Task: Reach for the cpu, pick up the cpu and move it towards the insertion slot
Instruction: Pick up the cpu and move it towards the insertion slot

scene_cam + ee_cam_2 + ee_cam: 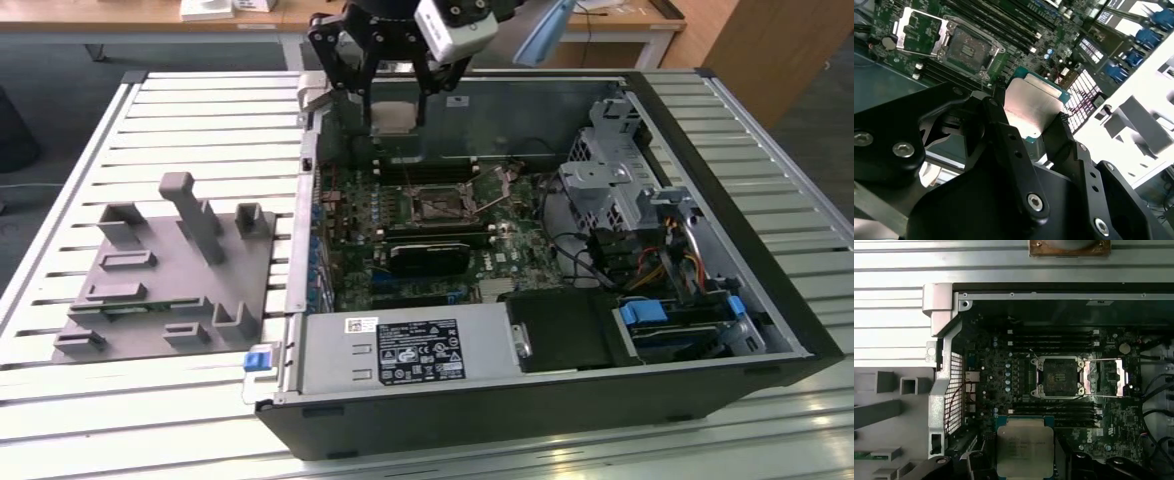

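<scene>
Slatted aluminium tabletop [187, 120] carries an open black computer case [561, 400] lying on its side, with a grey plastic fixture block [167, 275] just beside the case's wall toward the exterior view's left.

Above the far edge of the case, the gripper [396, 112] hangs with its two black fingers [1004, 135] clenched on the cpu [395, 115], one on each of two opposite edges. The cpu is clear of the motherboard [427, 240], held in the air and not touching anything below.

What matters is the offset: the insertion slot [437, 206] lies inside the case, nearer the board's middle than the held chip, lower, and well apart from it. In the first wrist view the cpu [1024, 447] is flat, its sides roughly square to the slot's frame [1060, 376]; in the second wrist view it looks tilted, which may be only the camera's angle.

The cpu [1033, 107] is a thin square plate with a matte silver metal lid, softly reflective, on a green board rim. The slot is a square of bright metal around a dark, finely textured centre, with its load plate [1110, 376] swung open beside it. Long dark memory slots [1054, 338] run along either side.
</scene>
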